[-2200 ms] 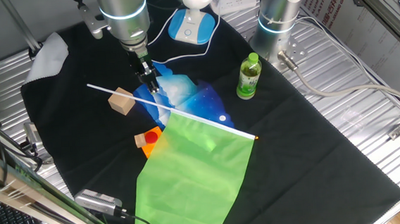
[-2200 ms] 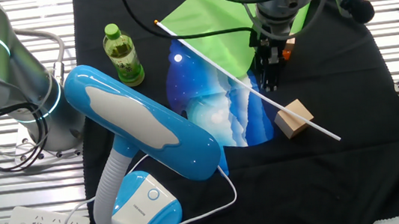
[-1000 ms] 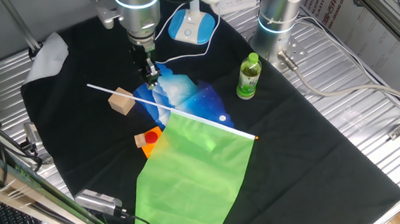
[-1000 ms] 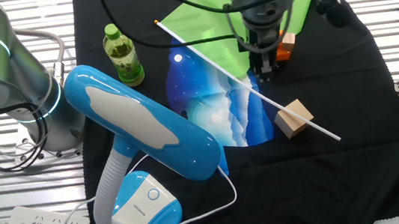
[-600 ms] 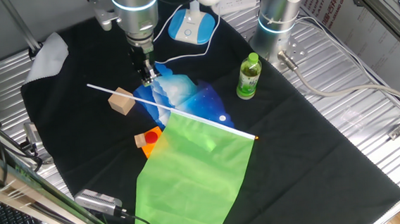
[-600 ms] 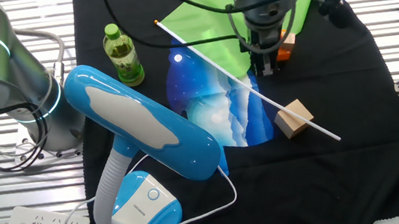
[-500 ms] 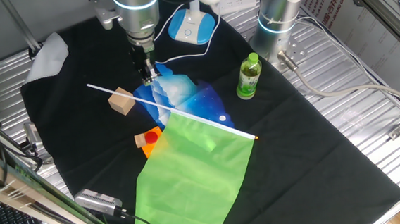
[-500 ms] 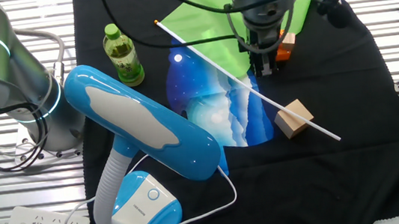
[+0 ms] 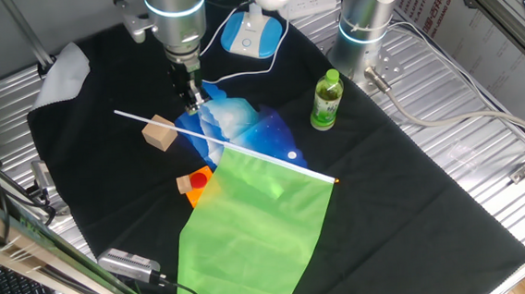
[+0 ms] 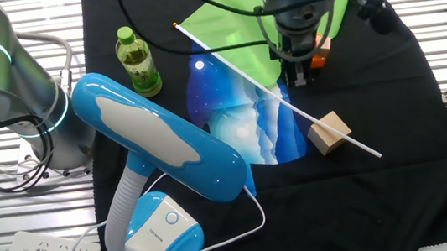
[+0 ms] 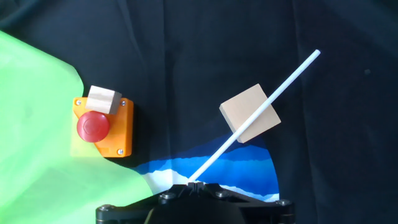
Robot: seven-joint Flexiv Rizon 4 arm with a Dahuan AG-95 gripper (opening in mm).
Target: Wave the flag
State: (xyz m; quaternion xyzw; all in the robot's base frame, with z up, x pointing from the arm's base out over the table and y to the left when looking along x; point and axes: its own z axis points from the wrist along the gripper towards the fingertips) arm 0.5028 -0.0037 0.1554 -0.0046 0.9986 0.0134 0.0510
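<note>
The flag lies flat on the black cloth: a large light-green sheet [image 9: 250, 231] on a long thin white stick [image 9: 168, 124]. The stick's bare end rests over a wooden block [image 9: 160, 133]. My gripper [image 9: 192, 101] hangs well above the stick's middle, over the blue and white cloth [image 9: 243, 134], jaws pressed together with nothing between them. In the other fixed view the gripper [image 10: 298, 81] stands above the stick [image 10: 351, 138] beside the green sheet [image 10: 234, 35]. In the hand view the stick [image 11: 273, 93] runs under my shut gripper [image 11: 196, 183].
An orange box with a red button [image 9: 194, 182] sits at the green sheet's edge, left of the stick in the hand view [image 11: 102, 126]. A green bottle [image 9: 326, 102] stands to the right. A blue and white desk lamp [image 10: 158, 141] leans over the cloth.
The gripper has hardly moved. The flag, stick and block have not moved.
</note>
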